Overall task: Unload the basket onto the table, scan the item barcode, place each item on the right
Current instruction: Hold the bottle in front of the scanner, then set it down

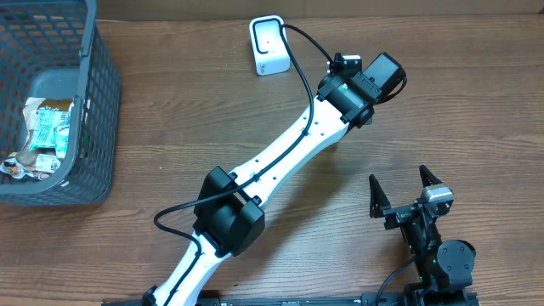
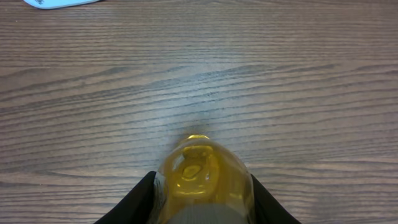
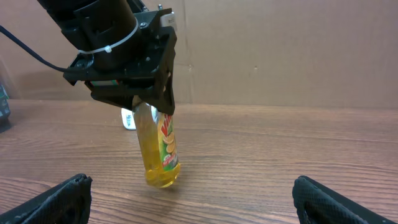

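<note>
The wood-grained counter (image 1: 170, 110) carries a dark plastic lattice basket (image 1: 102, 102) of packets at one edge. A slim clear bottle (image 3: 160, 149) of yellow liquid is clenched upright near its top by the left claw (image 3: 151, 107), near the white boxy scanner (image 1: 269, 47), presumably for presenting its label. The right claw (image 1: 399, 180) is kept released, well apart.

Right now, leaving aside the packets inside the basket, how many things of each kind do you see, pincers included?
Bottle: 1
Basket: 1
White device: 1
Pincer: 2, the left pincer shut on the bottle, the right pincer open
Total: 5
</note>
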`<state>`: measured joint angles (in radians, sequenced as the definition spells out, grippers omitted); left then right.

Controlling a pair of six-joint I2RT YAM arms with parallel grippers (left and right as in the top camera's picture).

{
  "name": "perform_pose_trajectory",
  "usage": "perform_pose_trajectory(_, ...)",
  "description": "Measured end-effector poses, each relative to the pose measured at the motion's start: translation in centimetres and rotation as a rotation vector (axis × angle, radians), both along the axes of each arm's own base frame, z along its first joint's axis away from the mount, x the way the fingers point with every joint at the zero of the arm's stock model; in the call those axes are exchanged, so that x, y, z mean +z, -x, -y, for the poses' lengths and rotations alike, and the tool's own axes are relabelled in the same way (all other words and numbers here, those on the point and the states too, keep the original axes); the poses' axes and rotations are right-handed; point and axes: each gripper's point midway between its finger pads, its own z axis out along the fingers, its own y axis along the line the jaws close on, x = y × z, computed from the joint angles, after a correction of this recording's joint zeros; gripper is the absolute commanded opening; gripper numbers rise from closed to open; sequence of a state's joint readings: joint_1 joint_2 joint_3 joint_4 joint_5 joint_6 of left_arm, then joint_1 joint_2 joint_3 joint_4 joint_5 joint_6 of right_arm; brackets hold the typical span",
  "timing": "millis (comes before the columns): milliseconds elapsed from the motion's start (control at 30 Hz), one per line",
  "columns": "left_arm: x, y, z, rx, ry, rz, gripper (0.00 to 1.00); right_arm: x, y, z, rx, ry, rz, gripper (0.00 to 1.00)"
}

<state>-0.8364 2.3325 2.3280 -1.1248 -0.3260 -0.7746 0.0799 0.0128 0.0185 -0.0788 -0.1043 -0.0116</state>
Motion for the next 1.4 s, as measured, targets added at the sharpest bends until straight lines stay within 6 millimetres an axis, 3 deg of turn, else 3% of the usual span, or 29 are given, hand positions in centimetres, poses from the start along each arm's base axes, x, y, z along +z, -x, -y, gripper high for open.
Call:
perform_pose_trajectory(467,-2.2,0.2,0.0,-0.002,-0.033,-0.031,0.07,0.0,0.0,0.0,0.000,0.000,0.000,1.00)
perform_pose_trajectory(767,-4.3,0.0,0.1,-0.001,-0.062,-0.051,0.19,0.0,0.0,0.0,0.000,0.000,0.000,1.00)
perform_pose_trajectory(800,-4.3,0.0,0.1,-0.001,-0.061,-0.050,0.23,0.0,0.0,0.0,0.000,0.000,0.000,1.00)
perform_pose_trajectory(867,-4.3,0.0,0.1,-0.001,-0.061,-0.050,0.45,0.0,0.0,0.0,0.000,0.000,0.000,1.00)
perform_pose_trajectory(933,-4.3,0.0,0.1,-0.003,-0.063,-0.051,0.55,0.0,0.0,0.0,0.000,0.000,0.000,1.00)
perform_pose_trajectory(1000,-4.4,0.1,0.0,-0.008,-0.070,-0.054,0.57,0.0,0.0,0.0,0.000,0.000,0.000,1.00)
perform_pose_trajectory(1067,-4.4,0.1,-0.1,-0.011,-0.073,-0.055,0.66,0.0,0.0,0.0,0.000,0.000,0.000,1.00)
perform_pose_trajectory(1400,-4.5,0.6,-0.6,-0.046,-0.113,-0.072,0.80,0.0,0.0,0.0,0.000,0.000,0.000,1.00)
